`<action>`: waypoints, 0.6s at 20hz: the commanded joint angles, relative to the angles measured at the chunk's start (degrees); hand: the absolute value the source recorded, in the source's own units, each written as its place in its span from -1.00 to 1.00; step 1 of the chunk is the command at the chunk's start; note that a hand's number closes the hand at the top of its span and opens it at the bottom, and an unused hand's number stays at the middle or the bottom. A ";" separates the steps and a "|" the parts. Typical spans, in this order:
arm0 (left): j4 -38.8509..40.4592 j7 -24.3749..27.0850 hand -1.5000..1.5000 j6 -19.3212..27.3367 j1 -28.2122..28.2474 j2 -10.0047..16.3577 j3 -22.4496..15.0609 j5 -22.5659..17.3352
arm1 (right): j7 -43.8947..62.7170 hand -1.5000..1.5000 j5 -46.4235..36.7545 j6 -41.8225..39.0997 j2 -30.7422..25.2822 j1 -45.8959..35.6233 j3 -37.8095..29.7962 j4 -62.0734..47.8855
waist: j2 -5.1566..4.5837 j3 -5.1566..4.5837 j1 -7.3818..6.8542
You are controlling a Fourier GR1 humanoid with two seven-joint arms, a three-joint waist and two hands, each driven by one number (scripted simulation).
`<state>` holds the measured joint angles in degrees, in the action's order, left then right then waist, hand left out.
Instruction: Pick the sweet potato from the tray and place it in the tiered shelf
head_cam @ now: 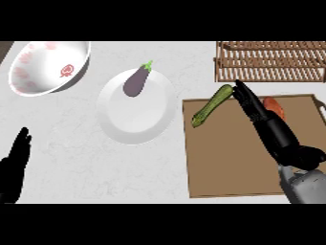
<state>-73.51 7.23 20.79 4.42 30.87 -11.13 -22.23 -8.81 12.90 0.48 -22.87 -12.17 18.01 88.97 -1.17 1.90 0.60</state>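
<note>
A: Right hand (279, 136), how was it?
B: Fingers straight, holding nothing, stretched above the wooden tray (222, 162).
A: And the sweet potato (276, 109)?
B: It lay on that tray, just beside the fingers; pale marbled counter (73, 153) underneath.

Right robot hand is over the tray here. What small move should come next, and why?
Probably ease the right robot hand a little to its right and down onto the sweet potato. Its fingers are straight and hold nothing, and they lie between the zucchini and the sweet potato, which is on the tray beside them.
</note>
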 commanded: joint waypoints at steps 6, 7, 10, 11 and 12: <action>-10.01 0.82 0.00 -2.49 -12.49 -2.25 -7.06 5.57 | 10.87 -1.00 14.36 -2.19 -9.97 -5.68 -20.53 -13.43 | 0.32 -1.72 1.63; -7.61 0.72 0.00 -2.32 -7.74 -2.55 -5.72 3.39 | 5.78 -1.00 27.36 2.00 8.12 -2.09 -21.68 -8.48 | 0.67 0.87 4.72; -9.41 0.84 0.00 -3.15 -9.45 -2.67 -7.29 4.42 | 9.38 1.00 -1.13 9.93 -16.61 1.61 -19.03 -17.65 | -0.64 -2.63 3.55; -9.45 0.64 0.00 -3.51 -11.01 -2.85 -7.78 4.86 | 9.29 1.00 -2.53 15.03 -15.39 1.16 -20.38 -20.06 | -0.49 -2.22 2.48; -10.08 -0.39 0.00 -3.09 -12.30 -4.46 -9.30 5.38 | 7.20 1.00 -1.23 18.88 -12.08 0.85 -22.99 -23.34 | -0.19 -1.79 1.39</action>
<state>-81.97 7.62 18.30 -5.05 28.16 -17.95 -17.84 -1.28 18.53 9.06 -31.88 -12.30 -1.07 73.62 -1.23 0.24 3.23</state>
